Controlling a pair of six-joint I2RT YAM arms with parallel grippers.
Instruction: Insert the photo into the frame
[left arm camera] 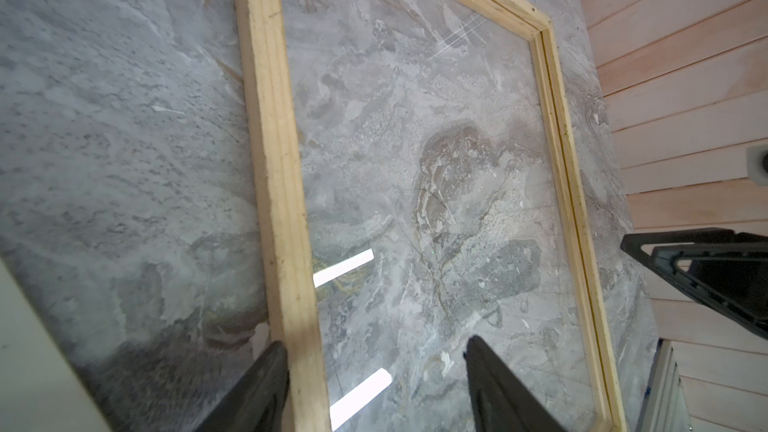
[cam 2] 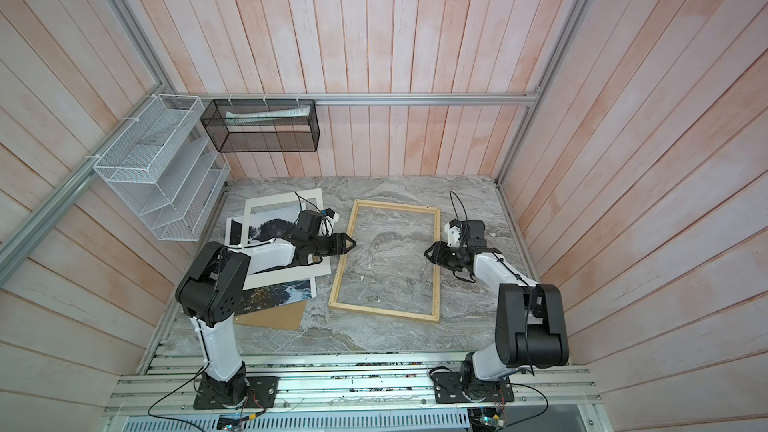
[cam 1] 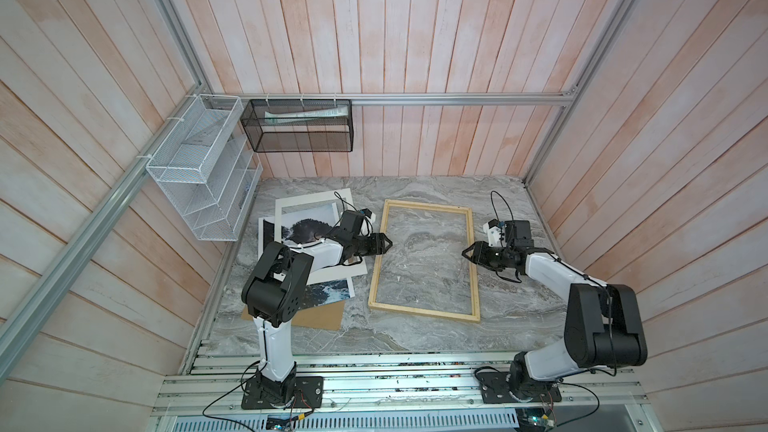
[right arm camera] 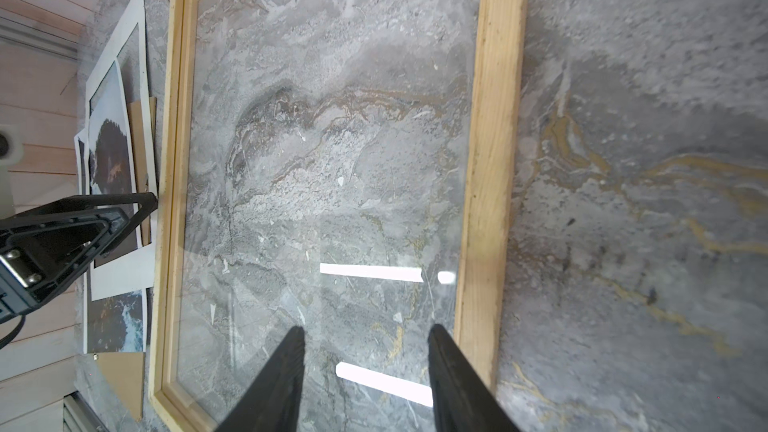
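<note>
The photo (cam 1: 305, 230), a dark forested hill and white water on white-edged paper, is shown on the desk (cam 1: 415, 338), left of the pale wooden frame (cam 1: 424, 312) and partly covered by a white mat (cam 1: 316, 198). It is judged light, limp and easily creased; its exposed near corner seems the safest hold. The left end effector (cam 1: 386, 243) and right end effector (cam 1: 466, 253) are seen open and empty above the frame's long rails.

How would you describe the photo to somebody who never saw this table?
On the grey marble table, left of the pale wooden frame, lies a pile of flat sheets. The photo is the middle one, between the white mat above and the brown board below. Only it carries a picture: dark hills and white water.
</note>
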